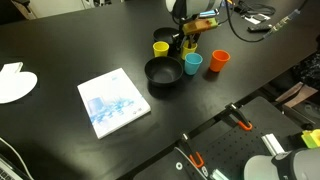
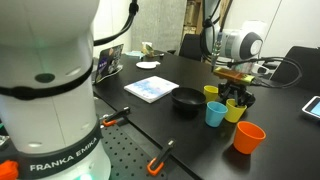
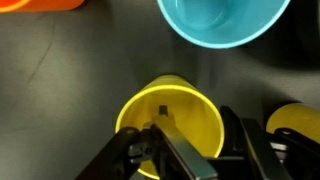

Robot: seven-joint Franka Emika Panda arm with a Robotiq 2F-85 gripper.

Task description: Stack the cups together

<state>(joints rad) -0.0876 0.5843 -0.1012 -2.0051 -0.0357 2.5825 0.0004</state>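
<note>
Four small cups stand on the black table. In an exterior view my gripper (image 2: pixel 237 97) is lowered onto a yellow cup (image 2: pixel 236 112), with the teal cup (image 2: pixel 215 114), the second yellow cup (image 2: pixel 211 92) and the orange cup (image 2: pixel 248 137) around it. In the wrist view my gripper (image 3: pixel 194 110) straddles the yellow cup's (image 3: pixel 150 105) wall, one finger inside and one outside, with a gap at the inner finger. The teal cup (image 3: pixel 222 20), the orange cup (image 3: pixel 40 4) and the second yellow cup (image 3: pixel 295 120) lie around it. Another exterior view shows the gripper (image 1: pixel 190 42), the teal cup (image 1: pixel 193 63), the orange cup (image 1: pixel 219 60) and the free yellow cup (image 1: pixel 160 47).
A black bowl (image 1: pixel 164 73) (image 2: pixel 186 99) sits right beside the cups. A light blue book (image 1: pixel 113 102) (image 2: pixel 152 88) lies further along the table. A white object (image 1: pixel 15 82) lies near the table's far end. Orange-handled clamps (image 1: pixel 240 122) are at the table edge.
</note>
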